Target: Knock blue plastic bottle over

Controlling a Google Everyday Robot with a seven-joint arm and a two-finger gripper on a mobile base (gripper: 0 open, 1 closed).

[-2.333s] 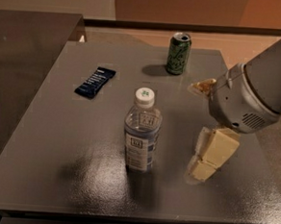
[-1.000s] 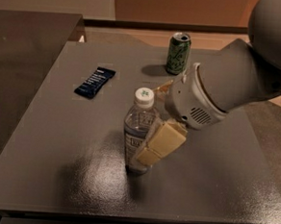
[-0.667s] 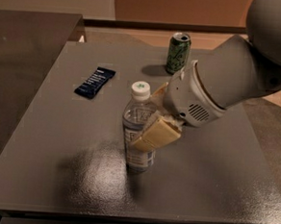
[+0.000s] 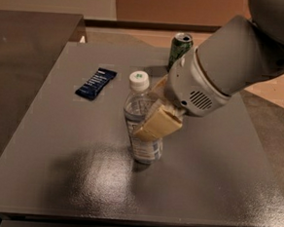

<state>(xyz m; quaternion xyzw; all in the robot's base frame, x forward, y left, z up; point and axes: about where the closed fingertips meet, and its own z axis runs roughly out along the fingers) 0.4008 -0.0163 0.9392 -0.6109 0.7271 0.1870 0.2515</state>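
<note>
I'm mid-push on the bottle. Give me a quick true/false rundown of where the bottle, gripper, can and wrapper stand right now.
1. The blue plastic bottle lies flat on the table. False: it stands on its base, leaning slightly toward the picture's left.
2. The gripper is pressed against the bottle's side. True.
3. The green can has tipped over. False: it stands upright near the table's far edge, behind the arm.
4. The dark blue wrapper lies flat, apart from the bottle, to its left in the picture. True.
5. The bottle's cap is off. False: the white cap is on.
</note>
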